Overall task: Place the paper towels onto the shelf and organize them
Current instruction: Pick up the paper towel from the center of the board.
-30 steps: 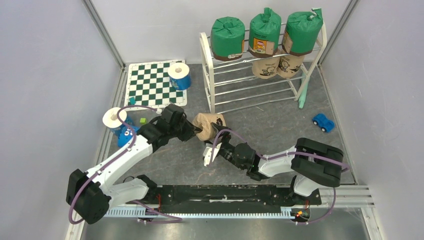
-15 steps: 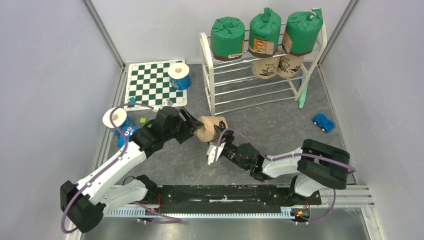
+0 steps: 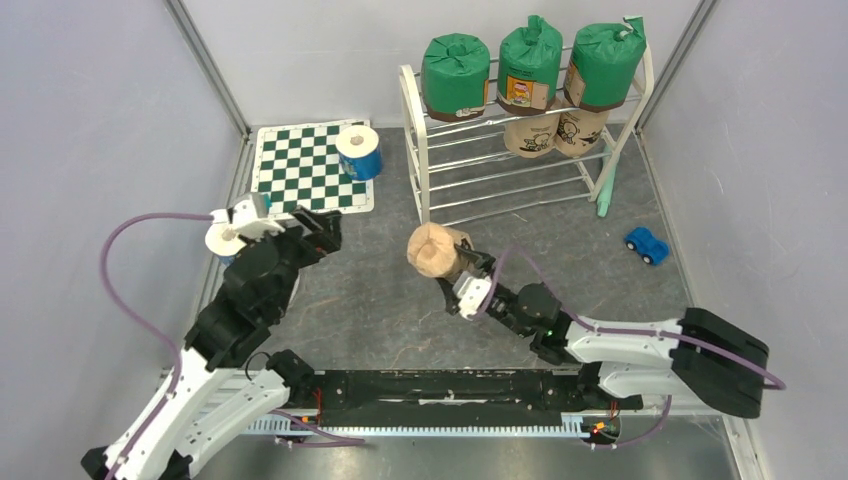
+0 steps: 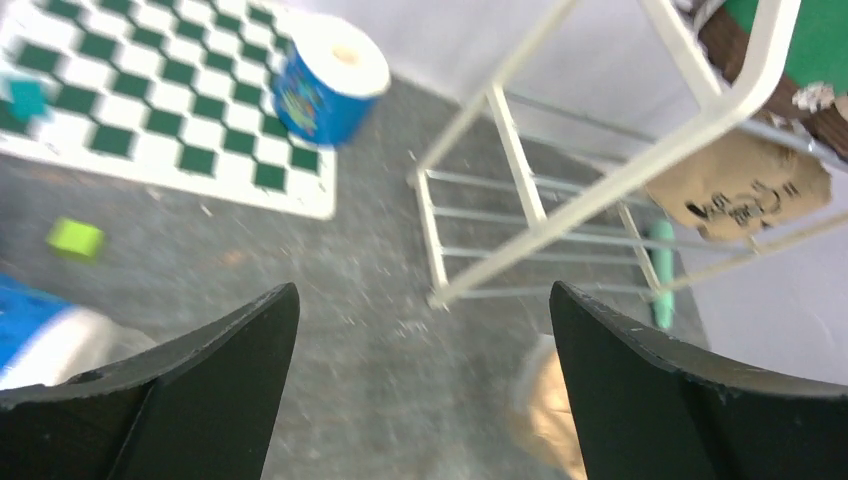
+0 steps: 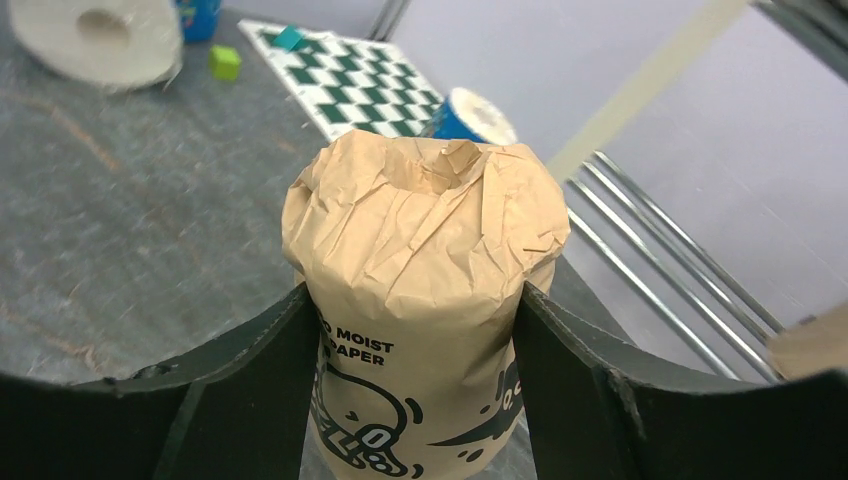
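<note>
Far on your left, a white roll (image 3: 225, 238) sits by the wall with its round end facing the top camera. Your left gripper (image 3: 318, 228) hangs near it above the grey floor (image 3: 370, 300). Its fingers (image 4: 230, 350) are spread wide with nothing between them. In the left wrist view you look past them at bare floor, a small green cube (image 4: 75, 238) and the foot of the shelf (image 3: 412, 150). Behind that gripper the checkered mat (image 3: 300, 170) lies flat, and a blue-wrapped roll (image 3: 358, 152) stands upright near its right edge.

In the middle, your right gripper (image 3: 452, 268) pinches a tan roll (image 3: 432, 250) with black printing. One finger (image 5: 270, 360) presses on each side of the roll's upper half, which fills the gap between them. The roll's crumpled top faces the top camera. You cannot tell from these views whether its bottom touches the floor. It is in front of the shelf's left end, apart from the frame.

On the shelf, three green rolls (image 3: 455, 72) stand upright side by side on the top tier. Two tan rolls (image 3: 530, 133) sit on the tier just beneath, under the middle and right green ones. A pale green stick (image 3: 607, 185) leans at the shelf's right end. Further right, a blue toy car (image 3: 647, 244) rests on the floor near the wall, well apart from your right arm.
</note>
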